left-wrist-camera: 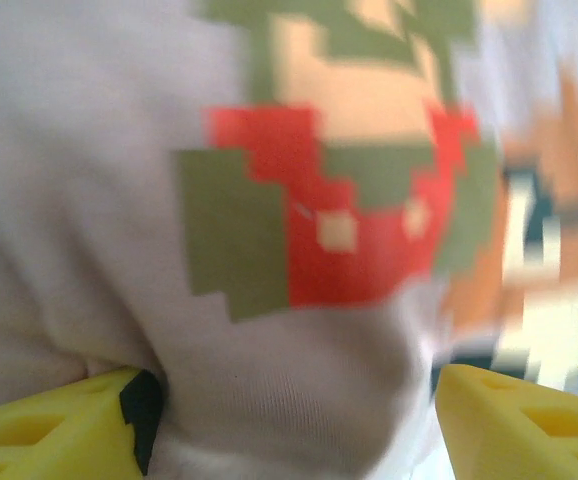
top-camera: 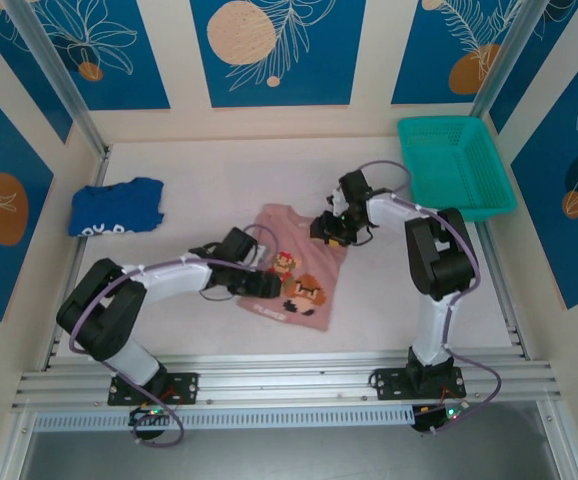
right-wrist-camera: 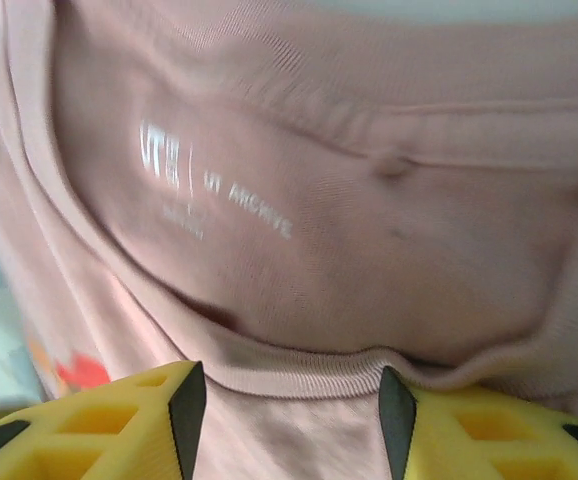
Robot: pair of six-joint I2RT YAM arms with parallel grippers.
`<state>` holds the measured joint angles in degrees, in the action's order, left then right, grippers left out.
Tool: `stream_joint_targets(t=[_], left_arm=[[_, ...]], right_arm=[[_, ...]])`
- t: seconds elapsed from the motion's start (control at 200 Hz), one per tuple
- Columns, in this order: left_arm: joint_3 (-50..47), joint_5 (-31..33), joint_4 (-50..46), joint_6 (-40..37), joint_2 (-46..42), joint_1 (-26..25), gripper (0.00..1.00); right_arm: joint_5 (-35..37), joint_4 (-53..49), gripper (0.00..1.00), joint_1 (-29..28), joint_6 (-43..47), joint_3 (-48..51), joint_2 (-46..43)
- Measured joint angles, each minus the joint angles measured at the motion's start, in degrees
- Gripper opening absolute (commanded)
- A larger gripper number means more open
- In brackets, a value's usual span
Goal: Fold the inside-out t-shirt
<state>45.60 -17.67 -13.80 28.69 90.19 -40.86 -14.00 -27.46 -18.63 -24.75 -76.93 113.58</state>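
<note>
At the bottom of the left wrist view, the left gripper (left-wrist-camera: 289, 405) has its 2 yellow fingers spread, with pink cloth and the pixel print (left-wrist-camera: 339, 200) bulging between them; no pinch is visible. Low in the right wrist view, the right gripper (right-wrist-camera: 289, 400) is likewise parted at the ribbed collar (right-wrist-camera: 299, 378). From above, the t-shirt (top-camera: 321, 262) lies mid-frame, its long axis running from collar above to hem below. The left claw meets its left edge, and the right claw the collar end, probably nearer for lifting.
</note>
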Motion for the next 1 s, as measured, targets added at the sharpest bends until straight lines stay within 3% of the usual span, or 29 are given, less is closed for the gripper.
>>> stream_joint_targets(t=[0.065, 0.14, 0.28, 0.365, 0.47, 0.72, 0.895, 1.0], left_arm=[[-0.02, 0.39, -1.01, 0.42, -0.87, -2.78, 0.77], [0.48, 2.95, -3.26, 0.31, -2.58, -1.95, 0.78], [5.07, 5.33, -4.37, 0.20, -3.23, 8.09, 0.82], [10.43, 6.47, -4.17, -0.61, -0.13, 14.14, 0.84], [18.69, 6.80, -4.42, -1.62, 7.32, 17.66, 0.85], [30.16, 6.67, -7.39, -4.37, 21.62, 18.36, 0.84], [31.93, 6.05, -8.33, -5.29, 24.44, 17.97, 0.80], [32.17, 5.53, -8.22, -5.29, 24.90, 16.94, 0.72]], right_arm=[[0.35, -0.09, 0.57, -0.24, 1.68, -3.48, 0.98], [1.79, -0.42, 0.62, -0.17, 3.63, -4.61, -0.17], [5.14, -2.64, 0.76, 1.73, 5.97, -5.05, -2.38], [7.26, -4.72, 0.78, 3.63, 6.64, -6.97, -1.77], [9.60, -6.64, 0.79, 5.31, 7.10, -11.15, 1.07], [10.38, -8.90, 0.79, 5.11, 7.93, -14.36, 7.45], [10.36, -9.46, 0.75, 4.02, 7.93, -14.91, 9.29], [9.75, -9.27, 0.71, 2.93, 7.87, -14.86, 9.49]])
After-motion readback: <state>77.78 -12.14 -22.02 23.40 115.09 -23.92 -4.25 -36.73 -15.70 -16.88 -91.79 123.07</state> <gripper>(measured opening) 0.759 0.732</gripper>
